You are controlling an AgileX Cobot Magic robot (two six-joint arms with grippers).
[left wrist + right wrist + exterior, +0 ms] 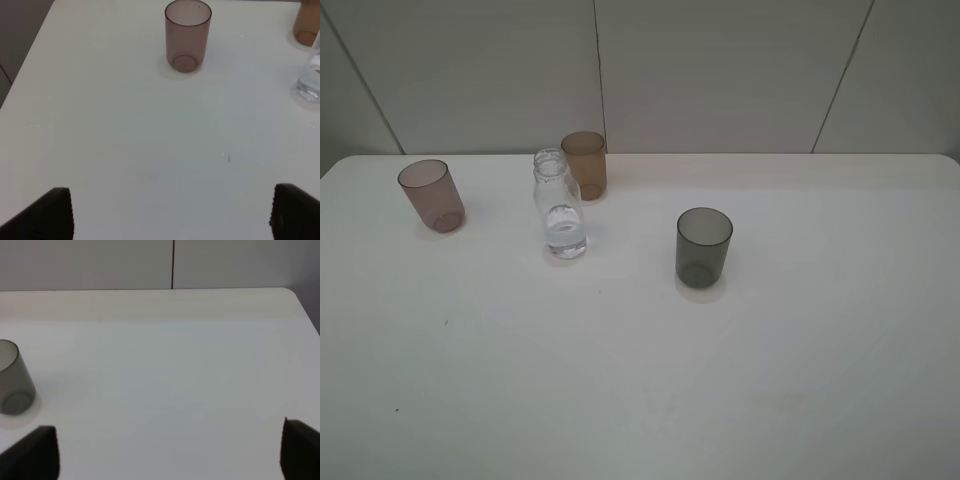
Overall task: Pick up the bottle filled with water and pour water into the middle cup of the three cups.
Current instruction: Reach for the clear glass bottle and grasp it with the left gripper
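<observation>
The clear bottle (559, 205) stands upright on the white table (640, 380), capless, with a little water at its bottom. The amber-brown middle cup (585, 165) stands just behind it. The pinkish-mauve cup (431, 195) is at the far left and the smoky-grey cup (704, 247) to the right. In the left wrist view the mauve cup (187, 35) is ahead, with the bottle's base (310, 75) and the amber cup (307, 25) at the edge. My left gripper (170, 212) is open and empty. My right gripper (170, 452) is open and empty, with the grey cup (14, 377) ahead to one side.
A pale panelled wall (640, 70) rises behind the table's far edge. The table's rounded far corner (295, 295) shows in the right wrist view. Neither arm shows in the exterior high view.
</observation>
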